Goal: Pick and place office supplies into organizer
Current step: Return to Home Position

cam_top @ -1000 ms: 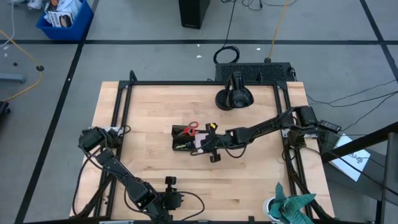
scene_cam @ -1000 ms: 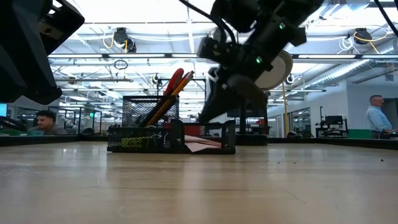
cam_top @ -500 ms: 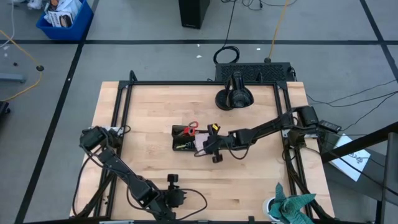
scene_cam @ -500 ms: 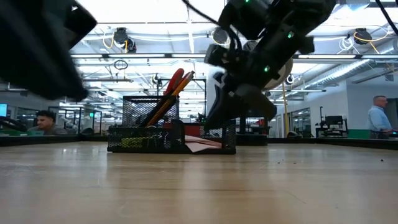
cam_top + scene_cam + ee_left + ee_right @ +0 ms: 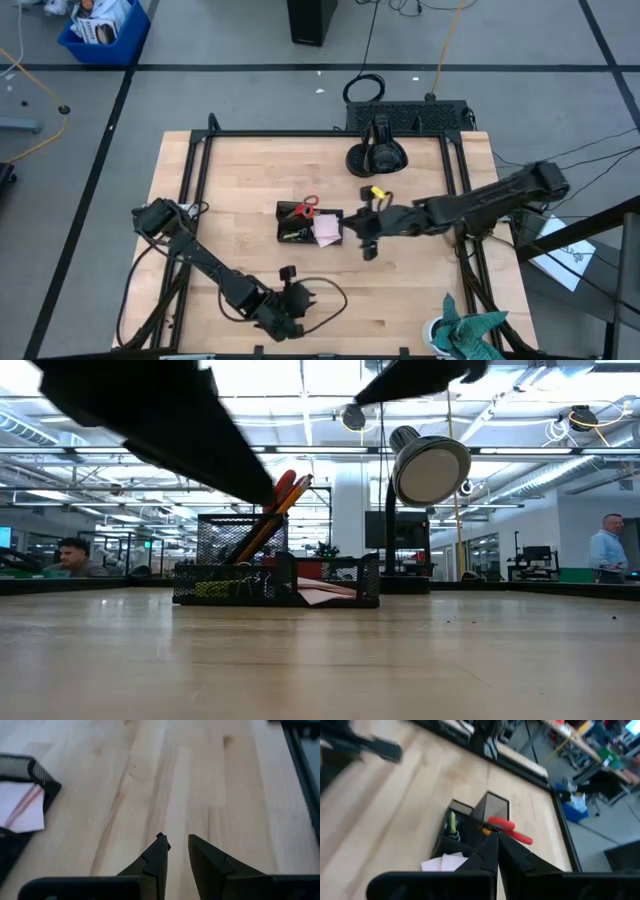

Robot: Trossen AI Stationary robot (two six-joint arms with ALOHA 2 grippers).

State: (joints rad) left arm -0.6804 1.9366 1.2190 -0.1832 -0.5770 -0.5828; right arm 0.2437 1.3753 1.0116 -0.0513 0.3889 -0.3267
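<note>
Hovering right gripper (image 5: 496,837) — fingers pressed together — just beside organizer (image 5: 230,532); | left gripper (image 5: 176,841) slightly parted, over table (image 5: 420,290)

The worktop (image 5: 250,170) is pale wood, smooth, with fine grain and a soft sheen. The organizer (image 5: 215,538) is of black wire mesh, matt. The sticky-note pad (image 5: 327,229) is pink matt paper. The scissors (image 5: 307,207) have smooth red plastic handles. The left claw (image 5: 176,840) looks like dark matt plastic. The teal cloth (image 5: 470,328) is crumpled.
</note>
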